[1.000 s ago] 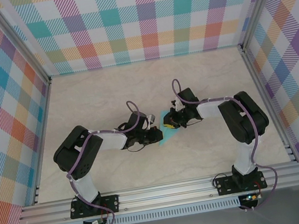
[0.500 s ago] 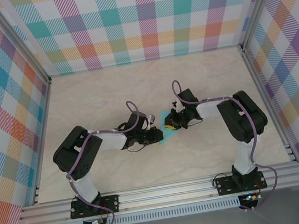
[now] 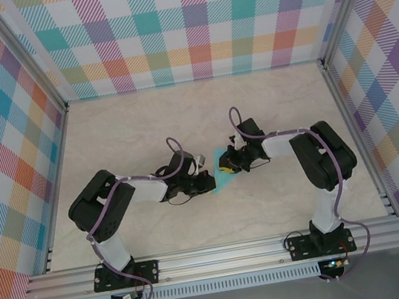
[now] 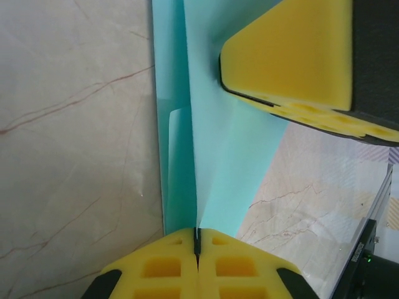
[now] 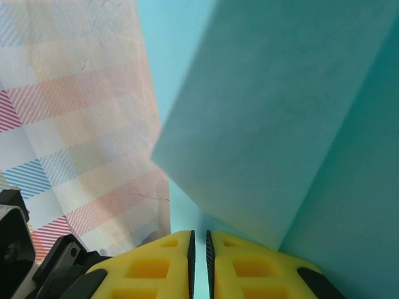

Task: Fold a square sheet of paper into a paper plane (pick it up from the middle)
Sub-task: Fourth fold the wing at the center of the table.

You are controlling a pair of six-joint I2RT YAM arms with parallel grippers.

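1. The left gripper point(image 4: 196, 240) sits at the bottom edge of the left wrist view. Its yellow fingers are pressed together, with the near edge of the square sheet of paper point(image 4: 218, 162) pinched in the seam between them.
2. From that pinch the turquoise paper runs up the middle of the frame. A sharp crease goes up from the fingers, and a narrower folded strip lies along the paper's left side.
3. Further up, at the upper right of that frame, one yellow finger point(image 4: 293, 56) of the other arm lies against the paper.
4. In the right wrist view the right gripper point(image 5: 199, 240) is at the bottom centre. Its fingers are slightly apart, and the paper comes down to the narrow gap between them. A large blurred flap of the paper covers the right half of the frame.
5. In the top view both grippers meet just below the centre of the frame, with the paper between them, low over the pale marbled table point(image 3: 129, 130).
6. Checked walls point(image 3: 195, 22) stand along the top and sides of that frame.
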